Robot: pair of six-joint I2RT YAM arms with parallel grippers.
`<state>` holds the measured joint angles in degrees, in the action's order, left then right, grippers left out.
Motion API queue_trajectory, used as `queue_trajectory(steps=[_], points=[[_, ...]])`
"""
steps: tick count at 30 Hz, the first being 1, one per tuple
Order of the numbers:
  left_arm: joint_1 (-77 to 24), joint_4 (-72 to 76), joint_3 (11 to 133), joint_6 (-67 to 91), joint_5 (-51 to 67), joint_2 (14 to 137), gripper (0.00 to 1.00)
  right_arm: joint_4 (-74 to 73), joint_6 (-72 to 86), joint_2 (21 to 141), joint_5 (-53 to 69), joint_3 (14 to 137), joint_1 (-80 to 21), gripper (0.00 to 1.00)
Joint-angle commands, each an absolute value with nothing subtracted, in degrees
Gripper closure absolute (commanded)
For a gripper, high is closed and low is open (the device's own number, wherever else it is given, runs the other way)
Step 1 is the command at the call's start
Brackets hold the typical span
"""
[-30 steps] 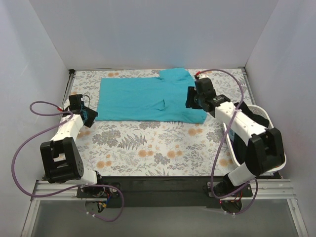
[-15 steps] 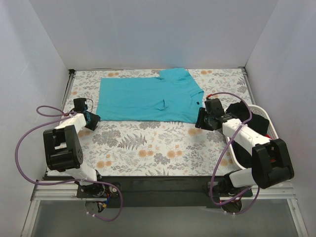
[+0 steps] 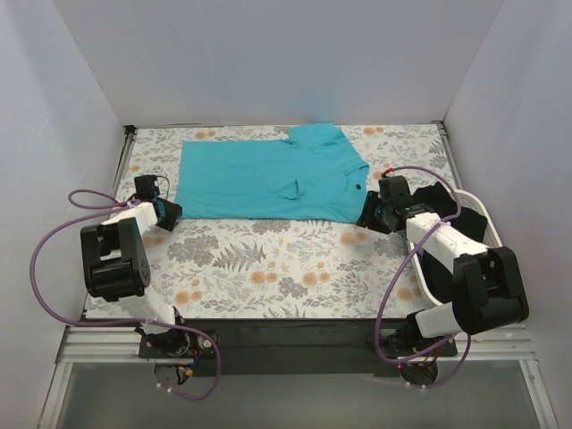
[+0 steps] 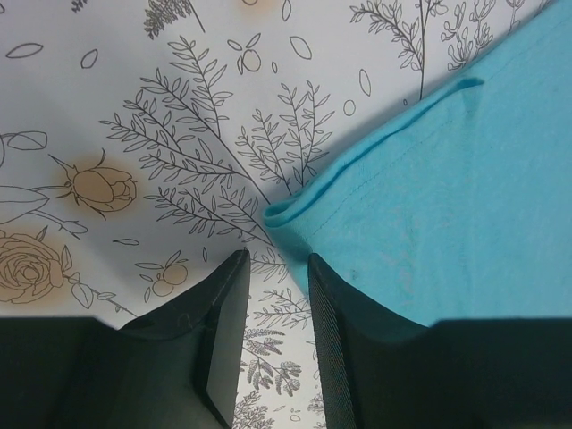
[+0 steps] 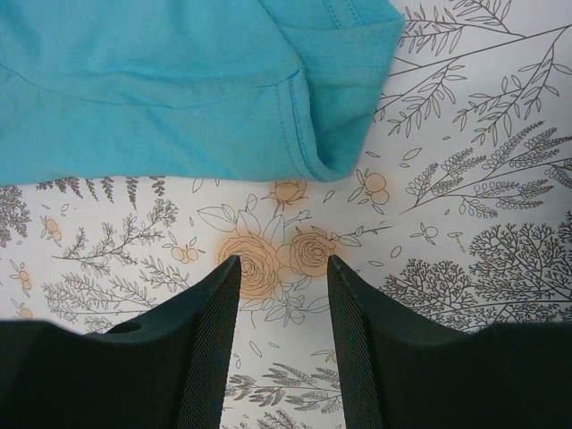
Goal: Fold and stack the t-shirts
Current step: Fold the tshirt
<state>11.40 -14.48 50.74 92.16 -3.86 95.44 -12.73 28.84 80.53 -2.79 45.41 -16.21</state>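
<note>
A teal t-shirt (image 3: 268, 179) lies spread flat at the back of the floral cloth. My left gripper (image 3: 172, 214) is open, low beside the shirt's near-left corner (image 4: 279, 213), with nothing between its fingers; its tip is in the left wrist view (image 4: 277, 264). My right gripper (image 3: 366, 220) is open just in front of the shirt's near-right sleeve corner (image 5: 344, 165), over the cloth, apart from it; its tip is in the right wrist view (image 5: 283, 264). Black cloth (image 3: 438, 201) shows in the basket; I cannot tell that it is a shirt. No red shirt shows.
A white plastic basket (image 3: 483, 214) stands at the right edge, under my right arm. The grey floral cloth (image 3: 268, 259) covers the table. White walls close in the left, back and right sides.
My right gripper drew back from the shirt's right sleeve to its near-right corner, and the sleeve now lies flat. My left gripper edged towards the near-left corner.
</note>
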Motion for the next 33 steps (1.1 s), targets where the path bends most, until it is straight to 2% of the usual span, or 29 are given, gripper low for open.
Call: queue_trajectory(steps=[1,16,26,33], points=[[11.16,-14.94,51.59,92.02,-5.71,96.68,0.69,-10.64,29.62,80.59,-2.81,45.0,-15.56,0.5],[11.16,-15.21,52.47,91.32,-5.98,98.35,0.71,-8.62,28.92,88.59,-5.97,48.87,-14.59,0.5],[11.16,-13.27,50.19,90.53,-3.78,93.61,0.71,-7.82,29.88,83.94,-6.15,48.25,-14.41,0.48],[11.16,-12.49,50.27,89.92,-3.17,93.34,0.69,-7.82,29.88,88.15,-5.71,51.41,-14.5,0.48]])
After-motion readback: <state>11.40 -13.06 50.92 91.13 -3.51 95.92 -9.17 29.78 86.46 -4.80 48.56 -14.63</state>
